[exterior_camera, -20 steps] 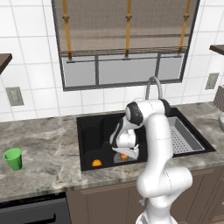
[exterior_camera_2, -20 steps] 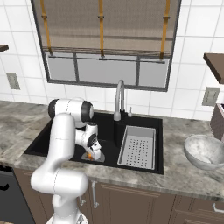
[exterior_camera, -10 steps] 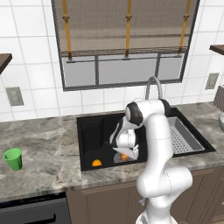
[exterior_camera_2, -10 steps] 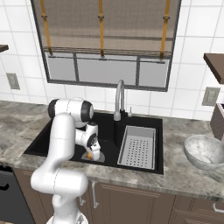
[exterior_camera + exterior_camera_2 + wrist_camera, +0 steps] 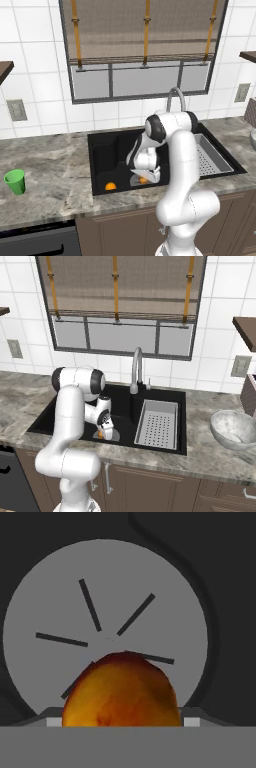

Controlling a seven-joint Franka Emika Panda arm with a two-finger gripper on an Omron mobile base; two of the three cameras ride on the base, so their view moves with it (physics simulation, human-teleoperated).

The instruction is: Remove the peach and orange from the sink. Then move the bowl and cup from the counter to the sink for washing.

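My gripper (image 5: 144,176) reaches down into the black sink (image 5: 100,145), over the grey drain plate (image 5: 107,602). It is shut on the peach (image 5: 120,697), a dark orange, red-mottled fruit that fills the gap between the fingertips (image 5: 190,722). The peach (image 5: 101,434) shows under the hand in the right base view too. The bright orange (image 5: 110,186) lies on the sink floor to the gripper's left. On the counter far left stands the green cup (image 5: 15,181). The whitish-grey bowl (image 5: 234,428) rests on the counter to the right of the sink.
A grey perforated drain tray (image 5: 157,423) fills the sink's right part. The silver faucet (image 5: 135,368) curves up behind the basin. Tiled wall and a window stand at the back. A dark appliance (image 5: 40,245) sits below the left counter.
Arm and peach have shifted slightly in the base views; the orange sits where it was.
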